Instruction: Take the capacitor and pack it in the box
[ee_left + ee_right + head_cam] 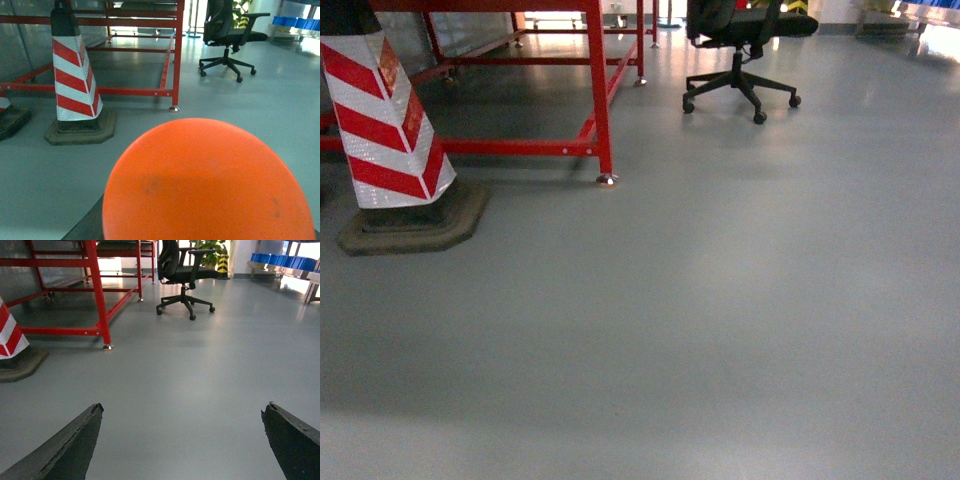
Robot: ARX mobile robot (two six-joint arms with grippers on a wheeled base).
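Observation:
A big round orange thing, which I take for the capacitor, fills the lower half of the left wrist view and hangs above the floor. It covers the left gripper. Only one dark finger shows, lying against its lower left edge, so the gripper looks shut on it. In the right wrist view the right gripper is open, its dark fingers far apart over bare grey floor. The box is out of view. Neither gripper appears in the head view.
A red and white striped cone on a dark base stands at the left. Beside it is a red steel frame. A black office chair is farther back. Blue bins line the far right wall.

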